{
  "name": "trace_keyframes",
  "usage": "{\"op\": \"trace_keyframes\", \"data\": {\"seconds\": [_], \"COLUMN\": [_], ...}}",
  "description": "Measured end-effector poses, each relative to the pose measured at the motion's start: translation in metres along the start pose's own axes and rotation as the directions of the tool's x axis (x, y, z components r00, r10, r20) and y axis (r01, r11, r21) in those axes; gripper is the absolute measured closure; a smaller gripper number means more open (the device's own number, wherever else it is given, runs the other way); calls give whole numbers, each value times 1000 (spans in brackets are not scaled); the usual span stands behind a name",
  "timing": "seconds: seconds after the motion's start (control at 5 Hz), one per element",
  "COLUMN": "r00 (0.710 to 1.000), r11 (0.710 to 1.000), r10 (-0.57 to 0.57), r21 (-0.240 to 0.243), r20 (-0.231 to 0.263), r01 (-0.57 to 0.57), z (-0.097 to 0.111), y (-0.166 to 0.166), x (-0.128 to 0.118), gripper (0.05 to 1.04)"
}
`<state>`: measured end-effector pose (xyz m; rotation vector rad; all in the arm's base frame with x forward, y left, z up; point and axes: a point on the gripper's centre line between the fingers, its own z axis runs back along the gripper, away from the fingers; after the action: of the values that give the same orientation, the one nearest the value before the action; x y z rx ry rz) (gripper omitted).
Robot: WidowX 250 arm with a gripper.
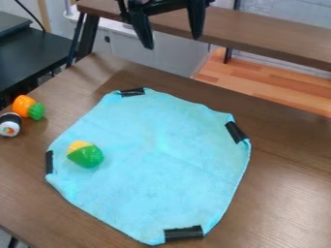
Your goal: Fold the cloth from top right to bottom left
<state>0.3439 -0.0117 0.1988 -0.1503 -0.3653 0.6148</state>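
The pincer (171,35) hangs with jaws spread wide; below it in the view, the blue cloth (161,164) lies spread on the table (288,189), a yellow-and-green toy (85,155) on it, lower left of the pincer

No writing, label, brand, number or sign can be read.
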Motion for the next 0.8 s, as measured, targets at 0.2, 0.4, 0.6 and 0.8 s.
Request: {"op": "trace_keyframes", "data": {"seconds": [0.2,0.4,0.6,0.8], "r00": [1000,993,989,985], "r11": [999,998,994,993], "r10": [12,-10,-4,-21], "r21": [36,64,106,117], "r20": [-5,119,147,173], "r01": [-12,3,-12,1], "z": [-14,-36,-63,-87], "y": [2,-28,-36,-45], "x": [-2,-17,-21,-20], "gripper": [82,82,83,83]}}
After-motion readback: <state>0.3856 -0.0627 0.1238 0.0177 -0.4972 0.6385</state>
